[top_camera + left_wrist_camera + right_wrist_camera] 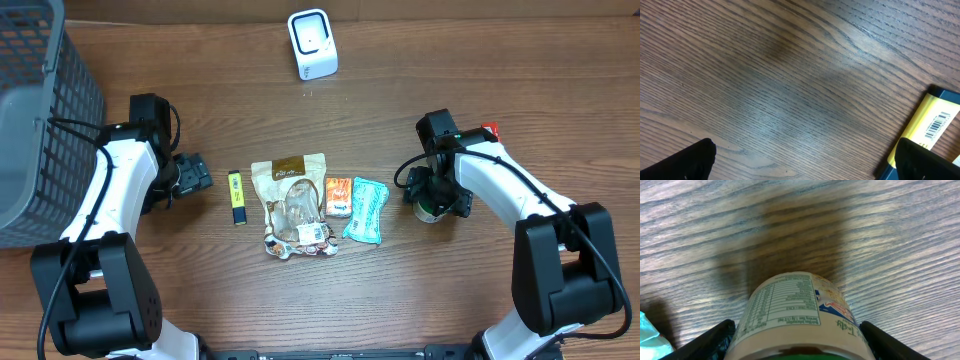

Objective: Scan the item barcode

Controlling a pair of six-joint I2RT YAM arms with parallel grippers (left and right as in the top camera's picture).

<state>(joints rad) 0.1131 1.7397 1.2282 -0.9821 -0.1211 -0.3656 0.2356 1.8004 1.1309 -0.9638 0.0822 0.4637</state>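
Wooden table [450, 290]: left gripper [200, 175] gapes empty; right gripper [438, 198] points down astride tub [795, 310], grip unclear

Brown wood grain under a row of bright packaging

The table [400, 300] is mid-brown with darker streaks. The barcode scanner [312, 43] is white with a grey face, and the mesh basket [40, 120] is dark grey. The slim pack [236, 196] is yellow with black ends and carries a white label of black barcode stripes. The snack bag [293, 205] has a brown top, the small packet [338, 196] is orange, and the pouch [366, 210] is mint-teal. The tub [800, 310] is cream-white with fine dark print, blue and red graphics and a green band.
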